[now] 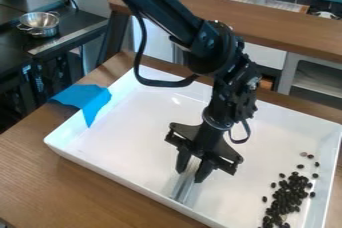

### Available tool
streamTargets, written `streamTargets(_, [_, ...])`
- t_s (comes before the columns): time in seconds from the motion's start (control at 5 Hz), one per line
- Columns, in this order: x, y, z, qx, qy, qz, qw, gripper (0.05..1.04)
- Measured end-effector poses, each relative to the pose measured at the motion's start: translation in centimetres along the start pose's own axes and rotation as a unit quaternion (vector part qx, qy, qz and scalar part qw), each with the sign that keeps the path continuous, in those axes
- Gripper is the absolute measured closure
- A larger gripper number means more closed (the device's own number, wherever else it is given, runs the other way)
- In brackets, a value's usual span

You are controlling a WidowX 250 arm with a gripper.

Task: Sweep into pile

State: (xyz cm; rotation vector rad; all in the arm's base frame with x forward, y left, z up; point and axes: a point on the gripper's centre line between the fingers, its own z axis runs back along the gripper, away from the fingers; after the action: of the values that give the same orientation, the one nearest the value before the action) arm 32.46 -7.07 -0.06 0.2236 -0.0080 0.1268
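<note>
At the left, blue tape (90, 101) laps over the rim of the white tray (133, 137), probably to keep it from sliding while I sweep. Mid-tray, I have my gripper's (192, 173) jaws closed on a pale, clear-looking blade (183, 190), pointed down so its free end can push. Toward the right wall, dark beans (286, 197) lie bunched, a few strays apart; those likely need gathering.

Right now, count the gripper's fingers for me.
2, on the gripper: one finger at the picture-left side of the pale strip, the other finger at its picture-right side, both over the white tray. None seems hidden.
</note>
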Motion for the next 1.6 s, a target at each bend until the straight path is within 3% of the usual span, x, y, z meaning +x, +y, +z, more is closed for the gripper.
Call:
streamTargets(0.8, [-1.4, -6.1, 1.4, -0.030, 0.027, 0.018, 0.9990, 0.733])
streamTargets(1.4, [-0.9, -9.2, 2.4, -0.060, 0.043, 0.024, 0.9970, 0.732])
streamTargets(1.6, [-0.8, -8.7, 2.1, -0.064, 0.046, 0.018, 0.9967, 0.732])
